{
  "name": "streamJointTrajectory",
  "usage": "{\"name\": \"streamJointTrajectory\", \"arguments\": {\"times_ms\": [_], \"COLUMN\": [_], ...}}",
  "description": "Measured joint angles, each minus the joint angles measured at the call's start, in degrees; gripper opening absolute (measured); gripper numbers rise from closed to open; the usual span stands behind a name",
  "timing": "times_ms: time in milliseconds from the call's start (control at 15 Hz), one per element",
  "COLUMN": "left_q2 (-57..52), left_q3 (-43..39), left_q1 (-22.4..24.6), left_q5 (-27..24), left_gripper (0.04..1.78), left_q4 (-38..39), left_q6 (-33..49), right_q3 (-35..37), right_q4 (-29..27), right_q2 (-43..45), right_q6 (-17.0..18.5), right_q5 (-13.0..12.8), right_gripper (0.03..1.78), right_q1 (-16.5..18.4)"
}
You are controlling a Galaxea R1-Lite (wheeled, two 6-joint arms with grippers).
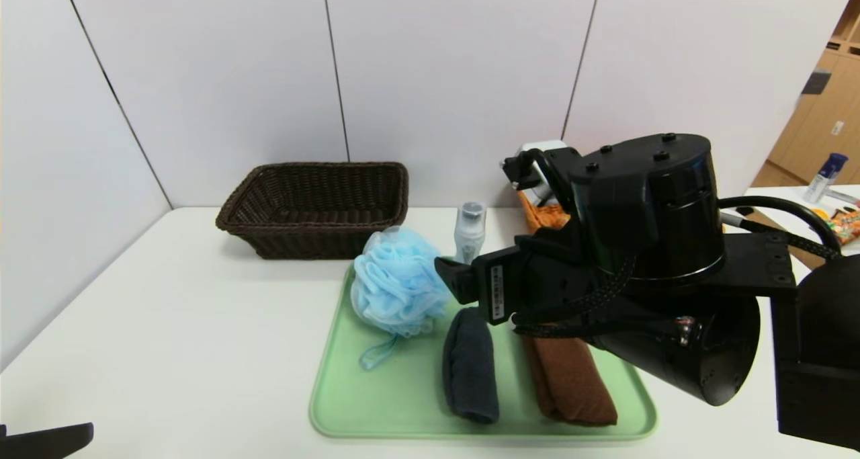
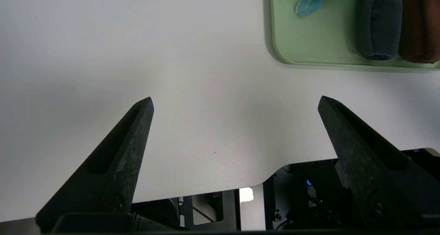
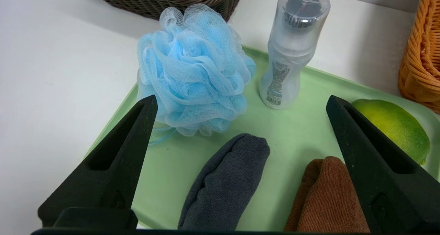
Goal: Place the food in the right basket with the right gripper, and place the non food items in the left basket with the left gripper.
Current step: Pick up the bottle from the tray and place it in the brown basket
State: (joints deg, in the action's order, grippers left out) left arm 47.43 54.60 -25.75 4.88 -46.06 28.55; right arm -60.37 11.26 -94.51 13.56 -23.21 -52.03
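Note:
My right gripper point(image 3: 241, 100) is open and empty, above the green tray point(image 3: 302, 131). Below it lie the dark grey rolled towel point(image 3: 227, 180) and the brown rolled towel point(image 3: 326, 197). The light blue pouf point(image 3: 196, 73) and the grey-capped bottle point(image 3: 292, 49) stand beyond them. The green citrus fruit point(image 3: 395, 125) lies just outside one finger, near the orange basket point(image 3: 419, 56). The bun is out of view. The dark brown basket point(image 1: 312, 207) stands at the back left. My left gripper point(image 2: 235, 98) is open and empty over bare table near the front left.
The right arm point(image 1: 645, 244) hides most of the orange basket point(image 1: 544, 217) and the tray's back right in the head view. A wall runs close behind the baskets. The table's front edge point(image 2: 206, 193) lies under the left gripper.

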Motion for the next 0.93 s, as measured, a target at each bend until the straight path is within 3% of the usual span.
{"name": "streamJointTrajectory", "arguments": {"times_ms": [200, 467, 667, 933], "left_q2": [0.7, 4.3, 13.3, 25.8], "left_q3": [-1.0, -2.6, 5.3, 16.2], "left_q1": [-0.1, -0.4, -1.3, -7.0], "left_q5": [-0.5, -4.7, -4.9, -3.0], "left_gripper": [1.69, 1.69, 1.69, 1.69], "left_q4": [2.6, 17.6, 18.7, 16.7], "left_q6": [0.1, 0.0, 0.5, 3.1], "right_q3": [-2.5, -5.9, -7.2, -8.1], "right_q4": [-1.8, -7.7, -9.0, -9.3], "right_q2": [-0.2, 1.3, 3.0, 3.9], "right_q6": [-0.2, -0.2, -0.3, -0.3], "right_q5": [-0.2, -0.4, -0.4, 0.2], "right_gripper": [1.69, 1.69, 1.69, 1.70], "right_q1": [0.6, 3.9, 7.2, 11.3]}}
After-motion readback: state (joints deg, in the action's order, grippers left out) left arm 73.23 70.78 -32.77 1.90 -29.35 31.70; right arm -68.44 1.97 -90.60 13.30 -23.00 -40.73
